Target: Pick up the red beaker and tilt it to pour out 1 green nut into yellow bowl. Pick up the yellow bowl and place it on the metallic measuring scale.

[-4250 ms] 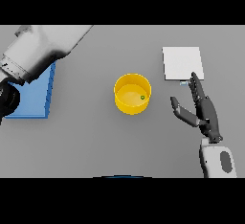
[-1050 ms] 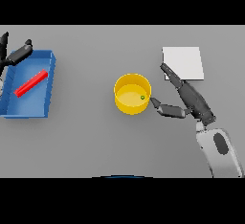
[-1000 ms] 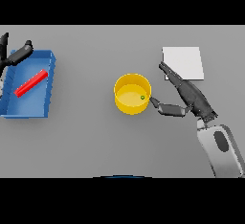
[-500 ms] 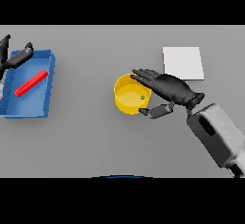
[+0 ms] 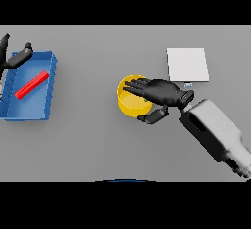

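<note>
The yellow bowl (image 5: 128, 104) stands on the grey table near the middle. My right hand (image 5: 164, 92) reaches over its right rim, fingers spread across the top and thumb curled against the outer wall below. A green nut inside the bowl is partly hidden by the fingers. The red beaker (image 5: 31, 84) lies on its side in the blue tray (image 5: 41, 113) at the left. My left hand (image 5: 14, 58) hovers at the tray's far left corner with relaxed fingers, holding nothing. The metallic measuring scale (image 5: 187, 64) sits flat at the right rear, apart from the bowl.
Grey table surface stretches between the tray and the bowl. My right forearm (image 5: 214, 132) crosses the table's right front, just below the scale.
My right hand swung left from beside the bowl and closed over its rim. The left hand stayed near the tray's corner, and the red beaker rests in the tray.
</note>
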You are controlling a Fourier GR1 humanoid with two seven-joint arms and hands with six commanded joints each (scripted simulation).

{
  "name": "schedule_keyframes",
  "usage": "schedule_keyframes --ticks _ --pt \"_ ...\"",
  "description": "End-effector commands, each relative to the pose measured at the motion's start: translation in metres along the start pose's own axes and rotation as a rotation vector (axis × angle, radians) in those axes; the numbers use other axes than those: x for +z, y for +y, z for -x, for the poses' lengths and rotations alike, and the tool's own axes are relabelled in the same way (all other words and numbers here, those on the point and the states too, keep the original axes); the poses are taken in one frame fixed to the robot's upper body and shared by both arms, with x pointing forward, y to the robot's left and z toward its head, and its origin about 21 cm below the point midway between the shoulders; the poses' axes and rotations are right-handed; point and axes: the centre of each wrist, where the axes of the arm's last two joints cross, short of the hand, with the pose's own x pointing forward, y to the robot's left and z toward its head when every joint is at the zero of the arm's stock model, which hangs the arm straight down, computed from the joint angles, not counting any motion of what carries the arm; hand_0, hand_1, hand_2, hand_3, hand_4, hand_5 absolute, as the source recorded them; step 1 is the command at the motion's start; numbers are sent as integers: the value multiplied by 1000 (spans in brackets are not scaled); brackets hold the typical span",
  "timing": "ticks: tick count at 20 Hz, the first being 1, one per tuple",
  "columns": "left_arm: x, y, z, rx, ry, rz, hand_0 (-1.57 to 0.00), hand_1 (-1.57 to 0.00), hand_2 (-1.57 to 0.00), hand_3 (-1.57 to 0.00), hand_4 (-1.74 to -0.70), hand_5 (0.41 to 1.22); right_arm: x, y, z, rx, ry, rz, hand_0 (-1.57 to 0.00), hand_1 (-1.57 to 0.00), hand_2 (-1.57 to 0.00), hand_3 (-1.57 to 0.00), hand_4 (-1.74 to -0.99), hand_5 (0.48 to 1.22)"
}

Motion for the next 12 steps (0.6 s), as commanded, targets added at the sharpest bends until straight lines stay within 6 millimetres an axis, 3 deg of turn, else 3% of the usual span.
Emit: schedule_keyframes --ticks 1,7,12 --pt "0 -1 2 1 1 -1 1 1 1 1 -795 728 -1 0 2 14 -1 -19 1 1 1 1 -1234 660" --pt "-1 5 -1 5 1 2 1 1 1 1 -798 723 -12 8 4 42 14 -105 1 1 1 1 -1273 687" --pt "0 -2 -4 0 10 1 1 1 1 1 -791 728 -17 15 8 35 5 -137 1 1 0 -4 -1285 706"
